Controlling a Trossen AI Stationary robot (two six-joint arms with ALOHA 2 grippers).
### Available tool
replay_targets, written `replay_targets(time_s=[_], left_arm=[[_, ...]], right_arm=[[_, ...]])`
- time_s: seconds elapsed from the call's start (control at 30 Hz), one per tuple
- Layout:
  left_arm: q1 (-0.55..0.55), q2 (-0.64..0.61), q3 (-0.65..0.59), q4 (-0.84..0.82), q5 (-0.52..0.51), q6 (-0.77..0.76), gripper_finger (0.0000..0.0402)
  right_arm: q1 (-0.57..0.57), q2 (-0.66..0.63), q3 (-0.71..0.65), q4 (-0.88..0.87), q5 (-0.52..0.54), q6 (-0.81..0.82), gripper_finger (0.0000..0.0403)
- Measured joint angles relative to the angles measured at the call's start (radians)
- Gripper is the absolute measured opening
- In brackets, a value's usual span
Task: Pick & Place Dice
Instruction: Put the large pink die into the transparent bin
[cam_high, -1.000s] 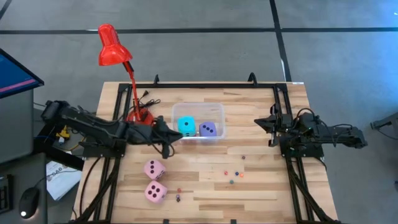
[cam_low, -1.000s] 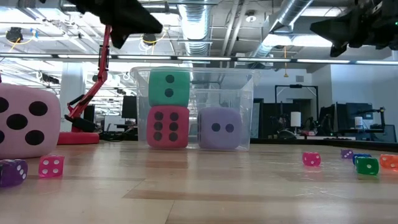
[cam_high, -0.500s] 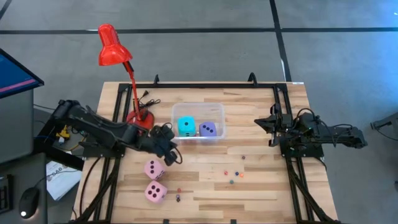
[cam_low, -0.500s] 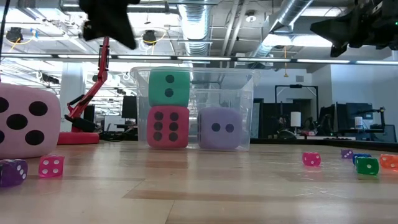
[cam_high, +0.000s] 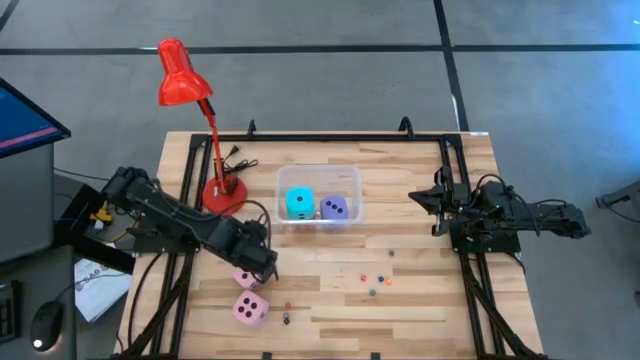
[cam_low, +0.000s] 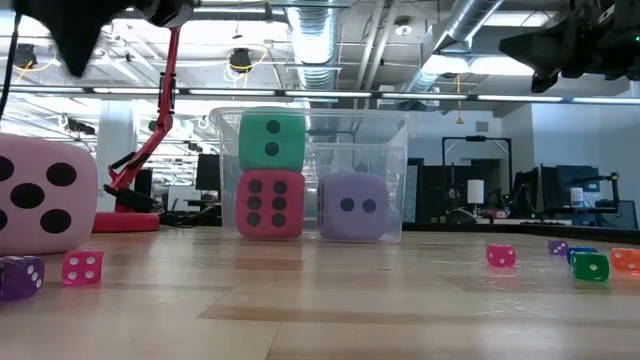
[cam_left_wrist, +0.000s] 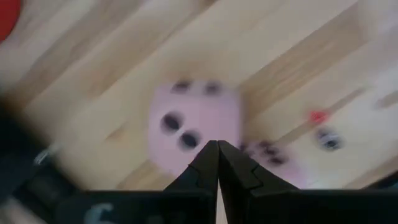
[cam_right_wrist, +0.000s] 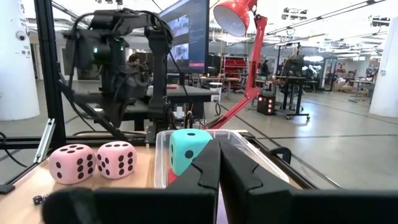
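Note:
Two pink dice lie at the table's near left: one (cam_high: 250, 308) in plain sight, the other (cam_left_wrist: 193, 127) partly under my left gripper (cam_high: 258, 260). That gripper hangs shut above it, pointing down, well clear of it in the low view (cam_low: 78, 50). The clear bin (cam_high: 345, 180) at mid-table holds a cyan die (cam_high: 298, 203) resting on a red die (cam_low: 270, 203), with a lavender die (cam_high: 335, 208) beside them. My right gripper (cam_high: 415, 197) waits shut at the table's right, held level in the air.
A red desk lamp (cam_high: 222, 190) stands left of the bin, its head (cam_high: 180, 75) past the far edge. Several tiny coloured dice (cam_high: 375, 283) lie scattered on the wood right of the pink dice. Black frame rails (cam_high: 470, 290) run along both table sides.
My left gripper has swung from beside the bin's left wall toward the table's near edge, ending over the farther pink die. Meanwhile it has tipped from nearly level to pointing straight down and has rolled. No die has moved.

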Motion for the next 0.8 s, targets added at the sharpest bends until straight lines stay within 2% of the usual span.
replay_targets(time_s=[0.13,0.57,0.7,0.8], left_arm=[[-0.011,0.03,-0.008,-0.042,0.061,0.01,0.0],[-0.009,-0.001,-0.008,-0.03,0.058,0.035,0.0012],[-0.009,-0.005,-0.008,-0.027,0.059,0.035,0.0032],[-0.009,-0.005,-0.008,-0.027,0.059,0.035,0.0064]], right_arm=[[0.0,0.0,0.0,-0.003,0.0,0.0,0.0],[0.0,0.0,0.0,-0.004,0.0,0.0,0.0],[0.0,0.0,0.0,-0.004,0.001,0.0,0.0],[0.0,0.0,0.0,-0.004,0.001,0.0,0.0]])
